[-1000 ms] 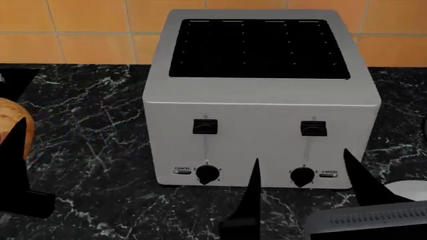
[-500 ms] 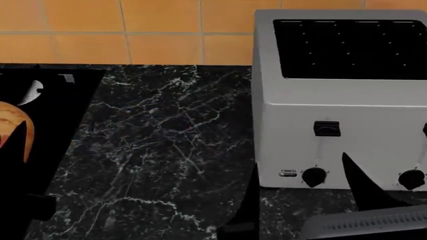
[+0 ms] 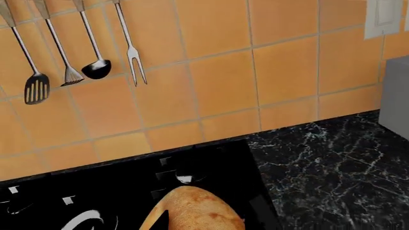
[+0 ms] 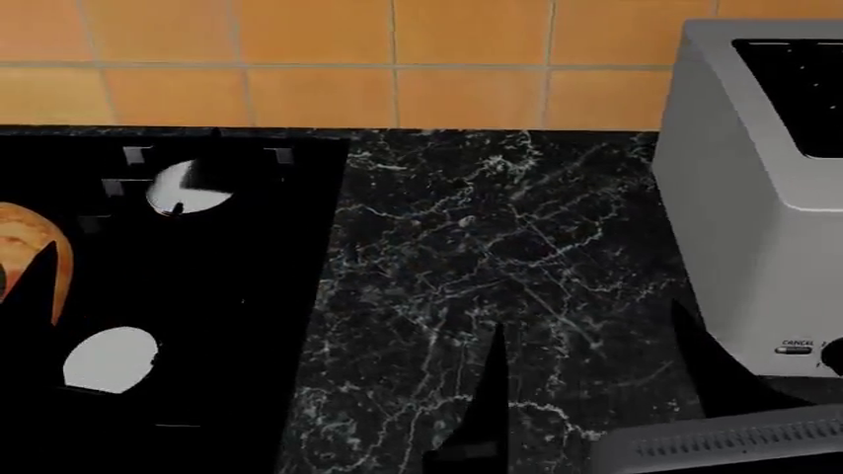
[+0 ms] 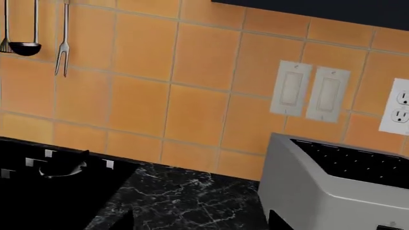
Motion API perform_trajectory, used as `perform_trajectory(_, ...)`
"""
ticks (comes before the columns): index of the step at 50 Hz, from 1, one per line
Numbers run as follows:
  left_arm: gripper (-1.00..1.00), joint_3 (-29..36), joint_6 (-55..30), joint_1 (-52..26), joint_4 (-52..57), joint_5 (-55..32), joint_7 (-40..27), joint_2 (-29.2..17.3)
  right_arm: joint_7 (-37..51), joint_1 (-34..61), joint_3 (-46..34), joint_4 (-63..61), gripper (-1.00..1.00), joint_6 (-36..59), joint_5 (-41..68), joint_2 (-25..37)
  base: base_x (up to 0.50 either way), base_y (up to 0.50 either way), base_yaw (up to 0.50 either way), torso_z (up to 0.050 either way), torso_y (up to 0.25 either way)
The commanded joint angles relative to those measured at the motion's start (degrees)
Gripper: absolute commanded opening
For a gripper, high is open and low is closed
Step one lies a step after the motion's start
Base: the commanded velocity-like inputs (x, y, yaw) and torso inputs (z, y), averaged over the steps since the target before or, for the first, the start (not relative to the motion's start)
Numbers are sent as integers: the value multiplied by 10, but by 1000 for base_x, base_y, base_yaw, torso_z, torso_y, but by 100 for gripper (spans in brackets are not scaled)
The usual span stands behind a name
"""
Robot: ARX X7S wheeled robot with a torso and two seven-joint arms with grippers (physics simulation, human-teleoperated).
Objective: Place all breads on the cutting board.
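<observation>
Looks like we're mid-carry here: the left gripper [image 4: 32,296] has a golden-brown bread [image 3: 191,211] tucked right up against its dark finger. The piece seems to hang over the black stovetop [image 4: 251,296] rather than sit on it, so I'd call that gripper clamped on the bread (only one finger actually shows, the rest is off the edge, so that's a read and not a sure thing). In the head view the same bread is just a sliver at the far left edge. The cutting board isn't in any of the views, and neither is the second bread, so I can't say how far along the whole job is. My guess is one piece is in transit and nothing confirmed placed. The next move needs the board found first, then the left arm brought over it and lowered so the bread lands flat on the wood before letting go, not dropped from height since a rounded piece could roll off. The right gripper [image 4: 599,390] is spread wide and holding nothing, hovering over the marbled counter [image 4: 500,247] just in front of the toaster [image 4: 751,217] and touching neither as far as I can see.
</observation>
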Motion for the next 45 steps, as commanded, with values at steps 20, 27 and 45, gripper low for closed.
perform_trajectory(20,-100,3,13,-7,11,6,-3,-2,0,6,-23,-6,100,-20,-14,10,-1,500,0,0,0)
perform_trajectory(27,-100,3,13,-8,9,7,-1,-3,5,13,-31,-5,100,-19,-15,11,-1,500,0,0,0)
perform_trajectory(45,-100,6,11,-14,4,8,3,-4,19,33,-47,1,100,-17,-11,19,-1,500,0,0,0)
